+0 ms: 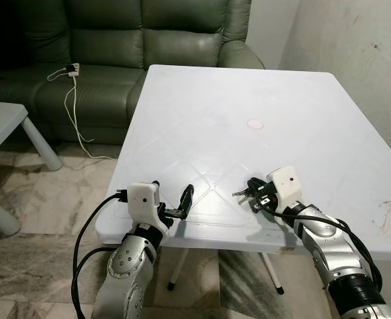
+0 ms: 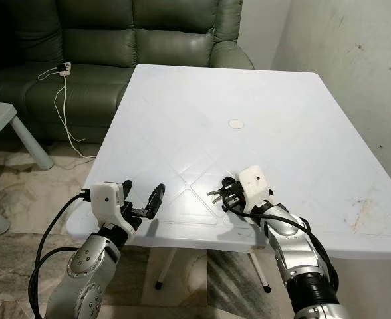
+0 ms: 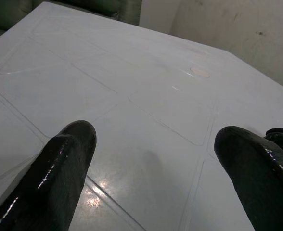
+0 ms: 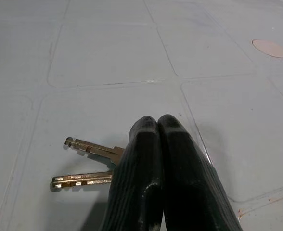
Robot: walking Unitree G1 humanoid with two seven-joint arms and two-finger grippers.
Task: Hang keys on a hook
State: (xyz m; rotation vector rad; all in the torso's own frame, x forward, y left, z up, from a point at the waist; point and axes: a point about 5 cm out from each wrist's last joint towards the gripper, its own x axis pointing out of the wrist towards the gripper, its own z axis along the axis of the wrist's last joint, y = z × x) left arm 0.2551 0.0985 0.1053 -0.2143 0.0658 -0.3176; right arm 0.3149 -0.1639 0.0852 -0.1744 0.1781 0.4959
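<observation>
Two brass-coloured keys (image 4: 89,149) stick out from between the black fingers (image 4: 146,159) of my right gripper (image 1: 254,190), low over the front part of the white table (image 1: 249,86). That gripper is shut on their heads, which the fingers hide. The key blades (image 1: 241,194) point to my left, at or just above the tabletop. My left gripper (image 1: 173,191) hovers at the table's front left edge, open with nothing between its fingers (image 3: 67,159).
A pink round cap (image 1: 255,123) marks the table's middle. A green sofa (image 1: 116,40) stands behind, with a white power strip (image 1: 72,68) and its cable on it. A small white table (image 1: 2,126) stands at the left, and a wall (image 1: 355,46) at the right.
</observation>
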